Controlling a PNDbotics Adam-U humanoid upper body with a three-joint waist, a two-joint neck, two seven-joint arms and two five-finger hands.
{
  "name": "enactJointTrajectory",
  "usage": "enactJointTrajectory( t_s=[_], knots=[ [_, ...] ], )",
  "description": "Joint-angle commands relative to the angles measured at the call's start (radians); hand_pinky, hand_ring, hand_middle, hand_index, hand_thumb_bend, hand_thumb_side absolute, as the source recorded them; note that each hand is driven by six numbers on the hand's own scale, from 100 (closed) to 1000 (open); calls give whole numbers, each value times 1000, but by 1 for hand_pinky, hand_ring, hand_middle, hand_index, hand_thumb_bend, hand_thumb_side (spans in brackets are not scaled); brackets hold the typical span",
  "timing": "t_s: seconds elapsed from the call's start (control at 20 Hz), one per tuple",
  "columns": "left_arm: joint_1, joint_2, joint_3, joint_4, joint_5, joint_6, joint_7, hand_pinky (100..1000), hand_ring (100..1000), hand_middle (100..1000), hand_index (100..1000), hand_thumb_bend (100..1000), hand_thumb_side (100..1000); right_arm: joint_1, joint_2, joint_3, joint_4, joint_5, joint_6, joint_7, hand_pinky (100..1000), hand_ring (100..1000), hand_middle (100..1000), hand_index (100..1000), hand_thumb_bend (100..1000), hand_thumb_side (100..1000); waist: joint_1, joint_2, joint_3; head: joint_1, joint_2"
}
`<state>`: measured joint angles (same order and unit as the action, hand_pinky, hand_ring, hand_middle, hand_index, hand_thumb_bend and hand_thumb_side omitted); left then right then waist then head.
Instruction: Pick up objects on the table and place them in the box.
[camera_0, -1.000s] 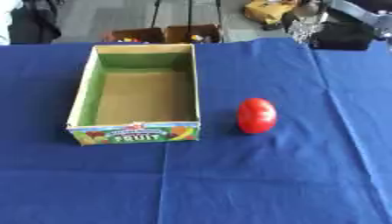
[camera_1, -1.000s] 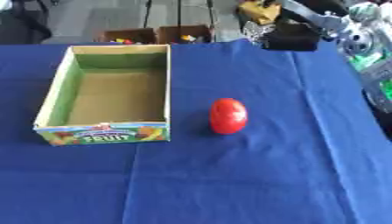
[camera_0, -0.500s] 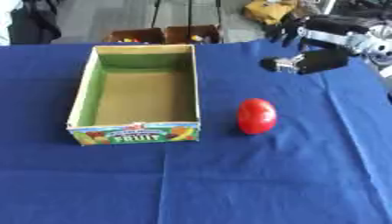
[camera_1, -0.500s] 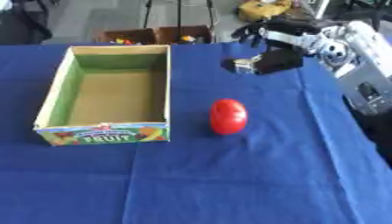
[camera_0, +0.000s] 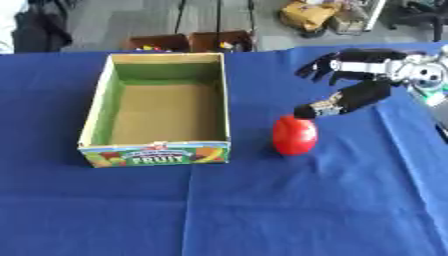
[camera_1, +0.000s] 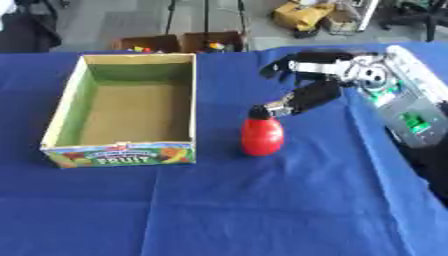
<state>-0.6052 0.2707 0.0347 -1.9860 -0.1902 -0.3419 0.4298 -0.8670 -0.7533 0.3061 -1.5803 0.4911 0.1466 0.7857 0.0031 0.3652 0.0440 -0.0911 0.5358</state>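
The robot's right hand (camera_1: 328, 75) reaches in from the right side over a table draped in blue cloth (camera_0: 262, 210), its fingers (camera_1: 284, 64) spread apart and holding nothing. The thumb points down and to the left, its tip at the top of a red, egg-shaped object (camera_0: 294, 135); whether the tip touches the object cannot be told. The red object stands upright on the cloth, just to the right of an open cardboard box (camera_0: 98, 120) and clear of its wall. The box has a green-lined inside, a brown floor and a front panel printed with the word FRUIT and pictures of fruit. Nothing lies inside it. Beyond the far edge of the table, two small brown boxes (camera_0: 188, 41) sit on a grey floor.
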Motion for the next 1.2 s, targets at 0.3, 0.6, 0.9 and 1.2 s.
enactJointTrajectory(
  t_s=[0.3, 0.6, 0.9, 1.2],
  knots=[
    [-12, 5, 0, -14, 2, 4, -2, 745, 851, 757, 789, 100, 1000, 24, -30, 5, -70, -19, 55, 26, 784, 890, 909, 1000, 638, 660, 0, -15, 0, 5, -12],
    [-13, 4, -1, -14, 4, 8, -4, 744, 851, 754, 787, 100, 1000, 47, -18, 8, -71, -17, 73, 6, 752, 852, 883, 1000, 574, 587, 1, -12, 1, 10, -13],
    [-13, 2, -1, -14, 6, 11, -5, 743, 850, 746, 785, 100, 1000, 41, -2, 13, -37, -26, 78, -5, 746, 842, 872, 1000, 569, 554, 1, -9, 3, 11, -12],
    [-15, 1, -1, -14, 7, 11, -4, 743, 850, 738, 783, 100, 1000, 38, 13, 22, 20, -44, 74, 6, 737, 826, 862, 1000, 592, 450, 2, -3, 5, 13, -11]
  ],
)
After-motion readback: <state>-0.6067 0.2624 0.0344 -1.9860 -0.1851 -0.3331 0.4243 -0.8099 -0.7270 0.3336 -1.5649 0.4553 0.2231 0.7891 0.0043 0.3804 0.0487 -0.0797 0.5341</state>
